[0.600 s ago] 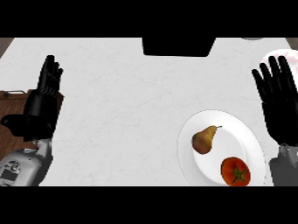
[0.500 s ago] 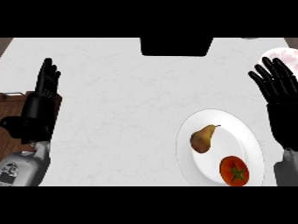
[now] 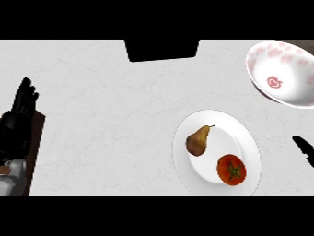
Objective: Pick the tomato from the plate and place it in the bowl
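A red tomato lies on the near part of a white plate, beside a brown pear. A white bowl with red patterns stands at the far right, beyond the plate. My right hand shows only at the right edge, to the right of the plate. Its thumb points toward the plate, a fingertip shows higher up near the bowl's rim, and it holds nothing. My left hand rests open at the far left, fingers up, well away from the plate.
A black block sits at the counter's far edge, in the middle. A dark wooden strip runs along the counter's left edge beside my left hand. White counter stretches between the left hand and the plate.
The view has shifted, so the bowl now shows whole and the plate sits further left. My right hand has slid off to the right edge; the left hand sits lower and further left.
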Controlling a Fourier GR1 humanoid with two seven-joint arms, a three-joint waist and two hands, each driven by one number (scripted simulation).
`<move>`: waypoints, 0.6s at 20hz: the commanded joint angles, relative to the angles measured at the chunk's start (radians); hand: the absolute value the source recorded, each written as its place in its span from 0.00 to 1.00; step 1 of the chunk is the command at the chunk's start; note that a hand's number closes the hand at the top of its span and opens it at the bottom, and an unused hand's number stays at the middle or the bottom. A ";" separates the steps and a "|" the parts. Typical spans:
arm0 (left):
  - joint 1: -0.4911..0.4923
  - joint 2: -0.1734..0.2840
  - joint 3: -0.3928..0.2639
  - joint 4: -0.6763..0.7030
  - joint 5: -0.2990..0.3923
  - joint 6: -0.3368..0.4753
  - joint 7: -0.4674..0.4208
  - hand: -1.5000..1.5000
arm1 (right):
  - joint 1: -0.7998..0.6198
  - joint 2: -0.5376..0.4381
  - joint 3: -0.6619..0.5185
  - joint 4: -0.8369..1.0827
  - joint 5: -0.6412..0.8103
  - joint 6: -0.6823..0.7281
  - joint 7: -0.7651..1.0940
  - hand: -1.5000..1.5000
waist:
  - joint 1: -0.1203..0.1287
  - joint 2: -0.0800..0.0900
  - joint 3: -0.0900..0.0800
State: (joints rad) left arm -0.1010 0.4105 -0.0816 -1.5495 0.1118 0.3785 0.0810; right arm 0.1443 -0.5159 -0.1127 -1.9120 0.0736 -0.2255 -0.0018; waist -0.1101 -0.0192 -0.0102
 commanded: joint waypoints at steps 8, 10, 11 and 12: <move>0.057 0.053 0.055 0.002 0.084 -0.131 -0.033 0.50 | 0.712 0.237 0.168 -0.346 0.440 -0.303 -0.200 0.00 | 0.047 0.009 0.008; 0.030 0.037 0.055 0.045 0.081 -0.147 -0.059 0.50 | 0.822 0.275 0.186 -0.385 0.416 -0.323 -0.279 0.00 | 0.060 0.012 0.009; 0.047 0.030 0.030 -0.040 0.064 -0.120 0.007 0.50 | 0.844 0.296 0.200 -0.414 0.453 -0.334 -0.252 0.00 | 0.079 0.013 0.010; 0.037 0.020 0.027 -0.028 0.055 -0.121 0.003 0.50 | 0.867 0.302 0.223 -0.430 0.468 -0.328 -0.274 0.00 | 0.084 0.015 0.010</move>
State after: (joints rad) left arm -0.0613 0.4474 -0.0410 -1.5604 0.1779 0.2669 0.0749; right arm 0.8529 -0.2750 0.0581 -2.2508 0.4798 -0.5149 -0.2289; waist -0.0551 -0.0102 -0.0017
